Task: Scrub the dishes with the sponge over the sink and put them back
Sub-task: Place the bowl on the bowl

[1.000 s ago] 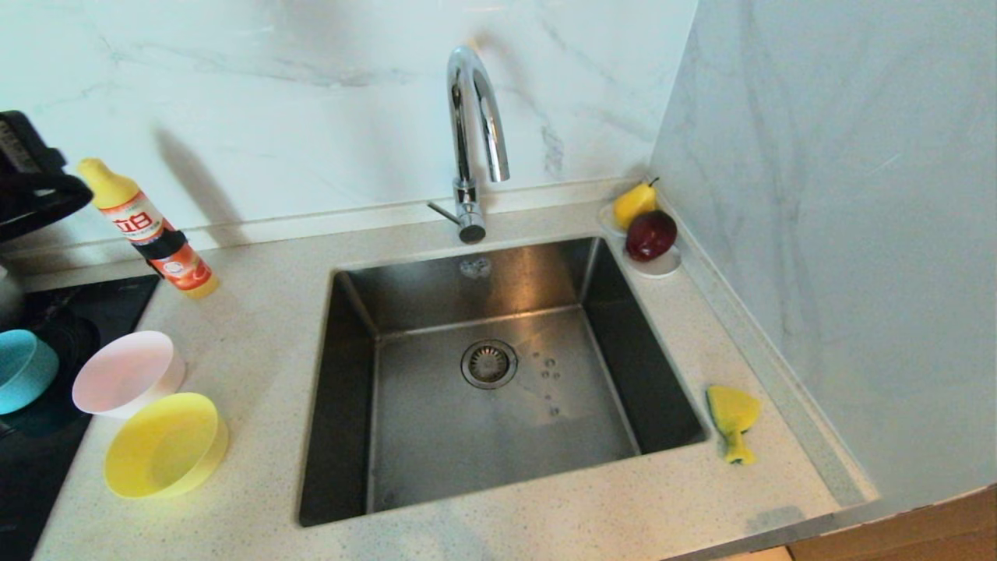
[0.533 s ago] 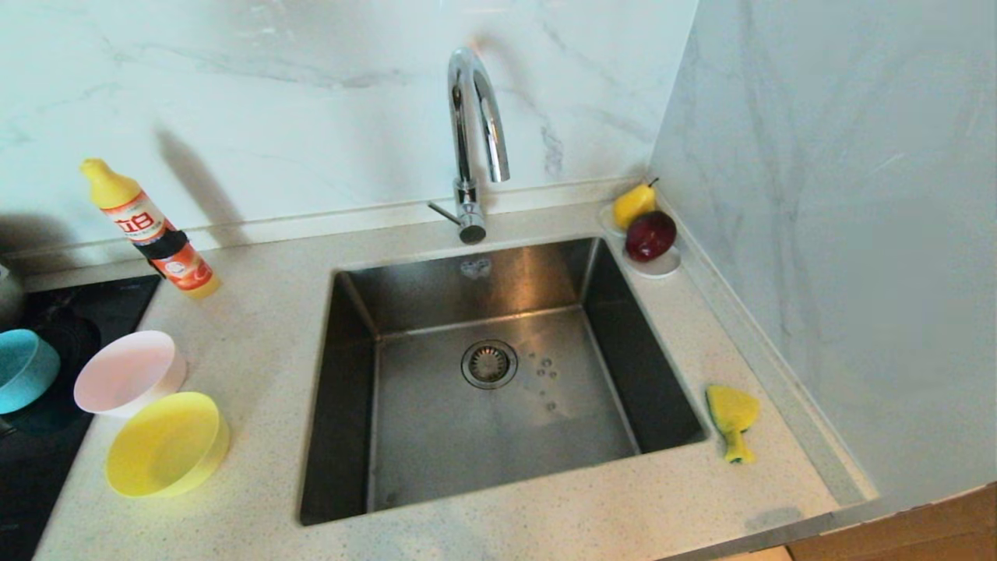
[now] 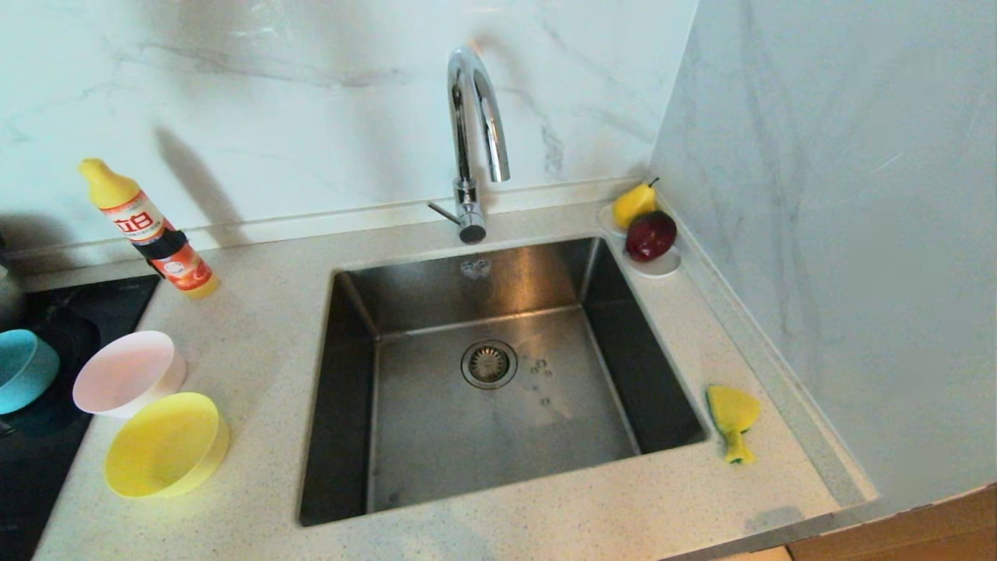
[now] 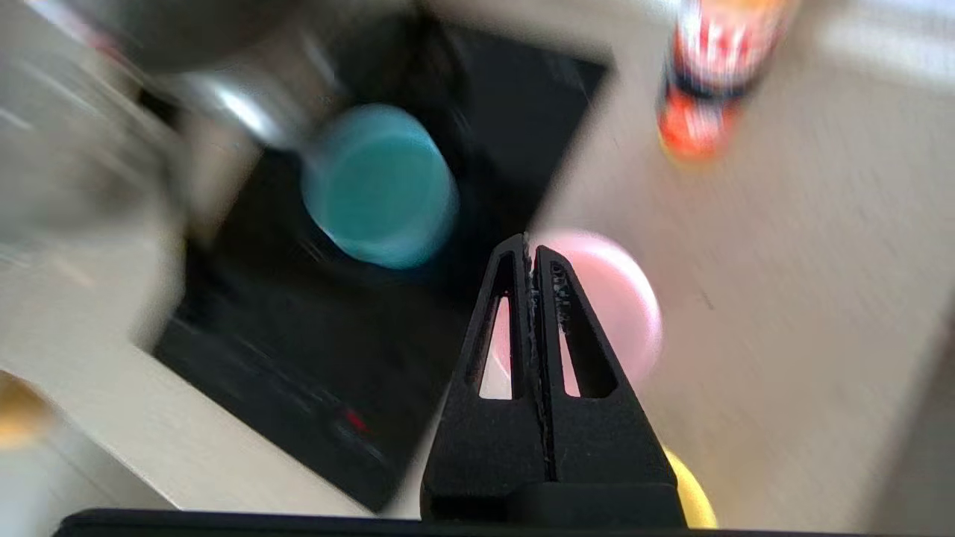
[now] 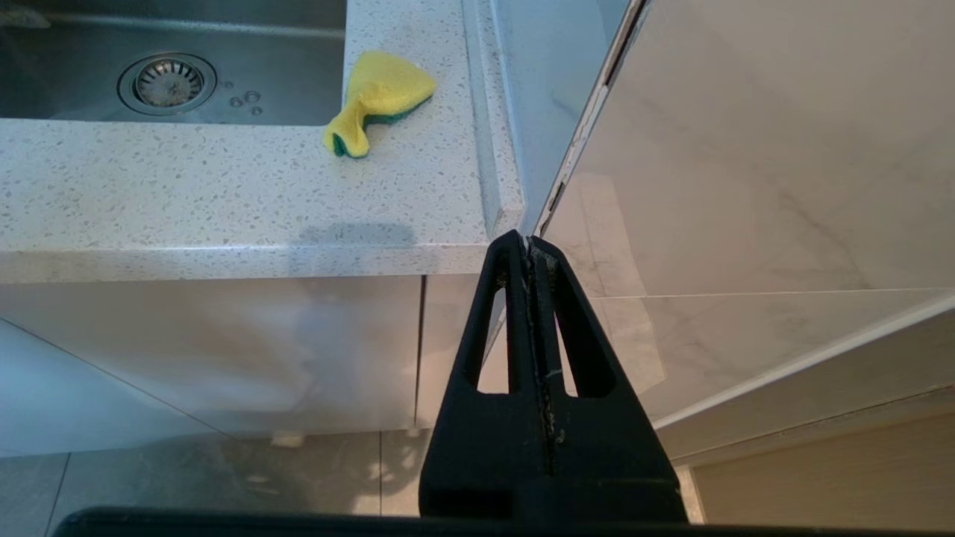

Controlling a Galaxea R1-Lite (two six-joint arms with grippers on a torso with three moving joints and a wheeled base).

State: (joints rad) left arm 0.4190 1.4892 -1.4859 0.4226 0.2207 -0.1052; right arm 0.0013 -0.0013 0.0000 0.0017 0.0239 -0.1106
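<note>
Head view: we are noting the sponge (image 3: pixel 733 418) lying crumpled right of the sink (image 3: pixel 498 374); soft, light, best pinched mid-body. Both end effectors, left (image 4: pixel 531 246) and right (image 5: pixel 528 245), are closed, empty.

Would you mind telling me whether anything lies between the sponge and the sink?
Nothing visible does. The sponge lies on bare counter just beside the sink, at its right rim; the fruit saucer sits farther back, out of the way.

left end effector (image 4: pixel 532 257) pressed closed; right end effector (image 5: pixel 528 250) closed too.
</note>
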